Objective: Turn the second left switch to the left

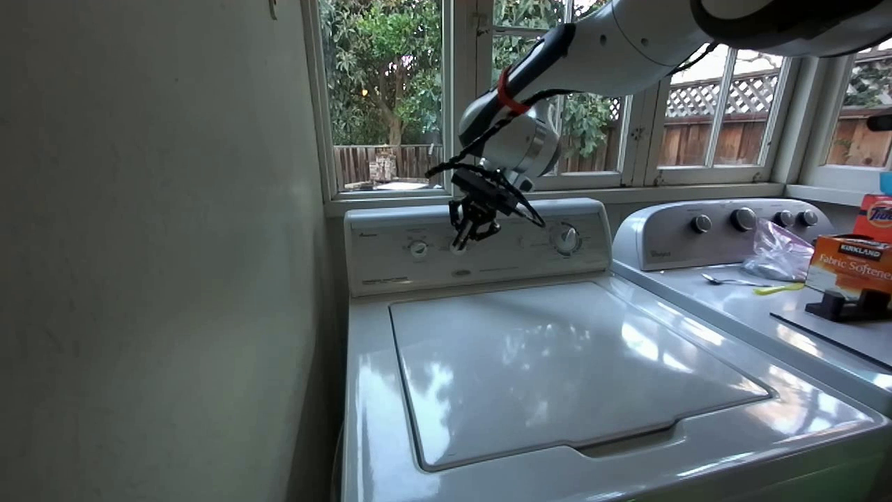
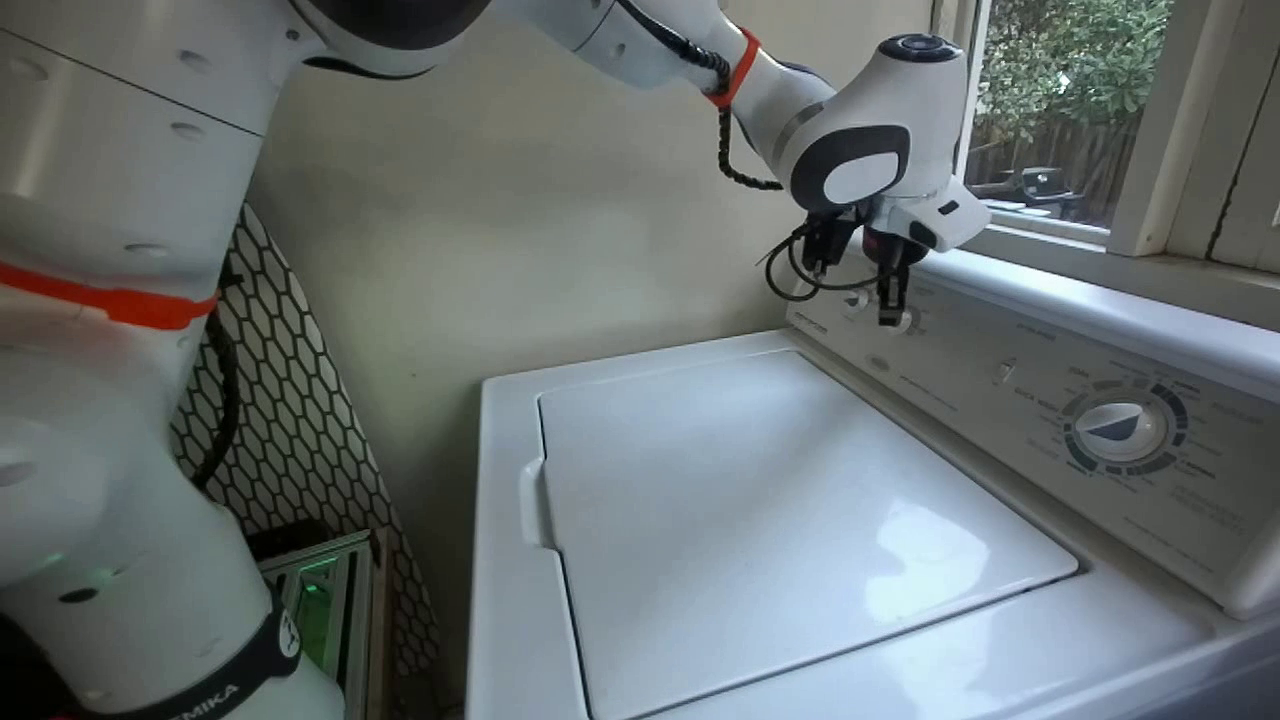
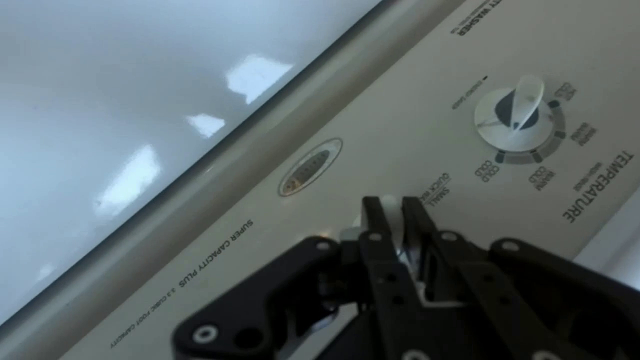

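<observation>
The second left switch is a small white knob on the white washer's panel (image 1: 380, 268). Its raised grip (image 3: 392, 212) shows between my fingertips in the wrist view; the fingers cover most of its round base. In an exterior view, part of this second left switch (image 2: 906, 322) shows beside the fingers. My gripper (image 3: 391, 200) points at the panel, one finger on each side of the raised grip, with almost no gap. It appears shut on it. In both exterior views my gripper (image 1: 460, 240) (image 2: 891, 318) is at this knob. The knob's pointing direction is hidden.
The leftmost knob (image 1: 418, 249), marked temperature, sits close beside the gripper. The larger dial (image 2: 1120, 430) is farther along the panel. A wall (image 1: 209, 244) stands beside the washer. A neighbouring machine (image 1: 697, 237) holds a plastic bag (image 1: 777, 251) and boxes (image 1: 850, 265). Windows rise behind.
</observation>
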